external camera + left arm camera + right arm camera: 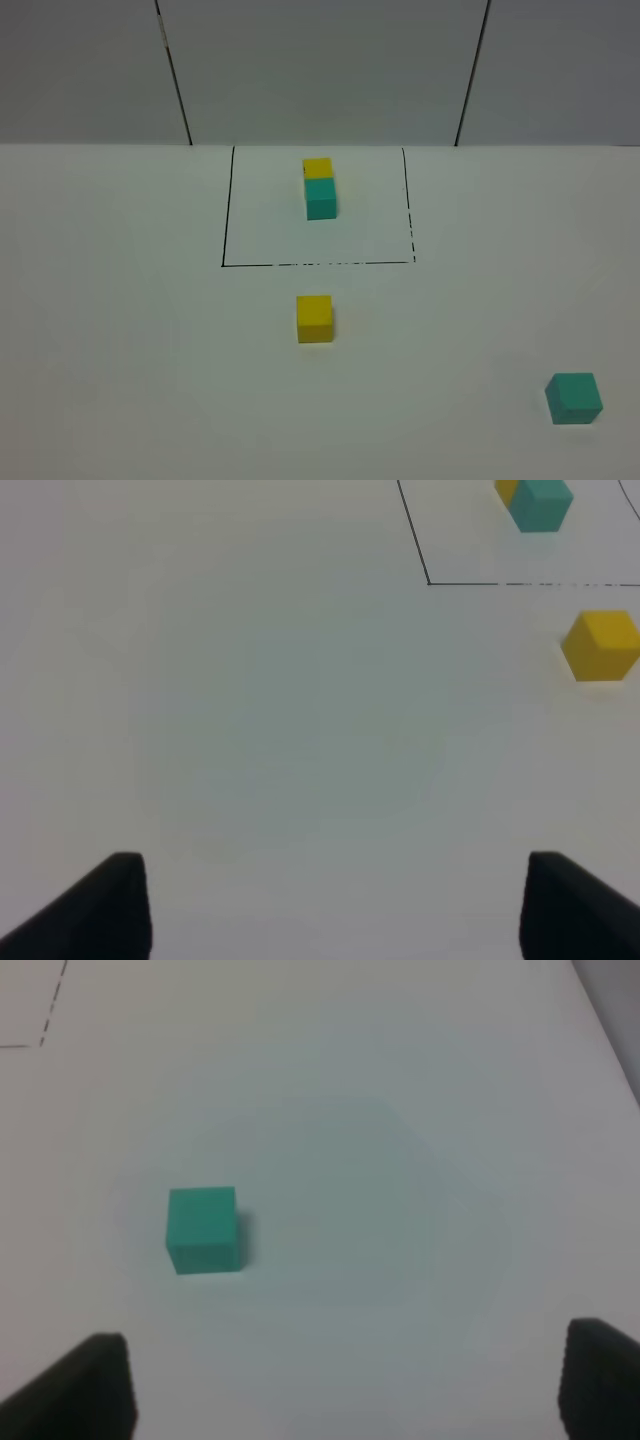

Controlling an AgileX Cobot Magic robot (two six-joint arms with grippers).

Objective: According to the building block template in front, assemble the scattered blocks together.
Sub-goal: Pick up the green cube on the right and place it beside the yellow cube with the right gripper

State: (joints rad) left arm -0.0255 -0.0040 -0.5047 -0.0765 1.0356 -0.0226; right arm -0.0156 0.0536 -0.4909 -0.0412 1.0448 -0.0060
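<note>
Table [120,350]: bare white, grey panelled wall [320,70] behind.
Left gripper [335,910]: fingers apart, empty; yellow cube [600,646] ahead, outside one finger.
Right gripper [350,1390]: fingers apart, empty; teal-green cube [203,1230] just ahead, untouched.
Template [319,188]: inside black-line rectangle [250,265], well beyond both.

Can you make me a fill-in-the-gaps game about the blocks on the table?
The template is made of ____ joined cubes.
The loose yellow cube lies ____ the black-line rectangle.
The loose teal-green cube shows in the ____ wrist view.
The left pincer and right pincer are both ____, holding nothing.
Missing words: two; outside; right; open.
</note>
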